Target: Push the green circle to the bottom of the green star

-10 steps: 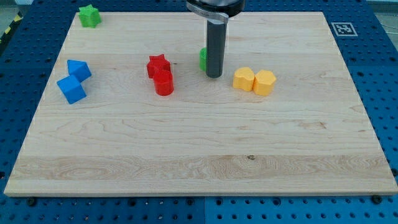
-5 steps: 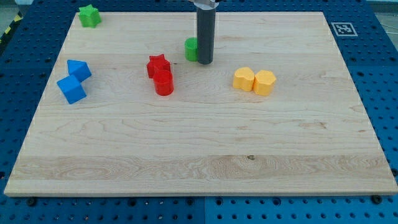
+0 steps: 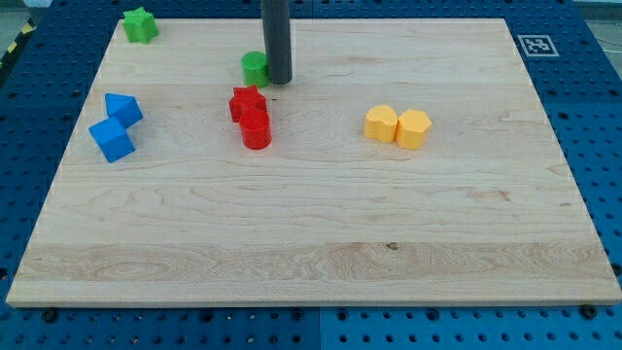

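My tip [image 3: 278,82] touches the green circle's [image 3: 255,68] right side, with the green star [image 3: 140,24] far left.

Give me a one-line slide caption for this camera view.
My tip presses the green circle from the view's right, with the green star far off at the upper left.

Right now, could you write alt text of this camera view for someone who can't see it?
A dark rod's tip rests against the right side of a green circle near the top of a wooden board. A green star sits in the top left corner, with red blocks just below the circle, blue blocks at left, yellow blocks at right.
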Controlling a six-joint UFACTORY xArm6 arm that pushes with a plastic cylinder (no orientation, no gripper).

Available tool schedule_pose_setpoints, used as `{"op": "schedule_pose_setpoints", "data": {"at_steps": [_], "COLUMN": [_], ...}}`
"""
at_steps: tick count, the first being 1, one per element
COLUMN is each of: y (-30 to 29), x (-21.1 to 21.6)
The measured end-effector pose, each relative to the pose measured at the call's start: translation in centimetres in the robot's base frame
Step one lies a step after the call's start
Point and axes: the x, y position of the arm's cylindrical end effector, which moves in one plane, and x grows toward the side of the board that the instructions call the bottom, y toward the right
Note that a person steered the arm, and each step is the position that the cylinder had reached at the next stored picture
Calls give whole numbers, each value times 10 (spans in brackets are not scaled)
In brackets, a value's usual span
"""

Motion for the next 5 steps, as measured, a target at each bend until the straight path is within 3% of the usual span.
{"op": "schedule_pose_setpoints", "data": {"at_steps": [3,5], "y": [-17,-15], "x": [8,-23]}}
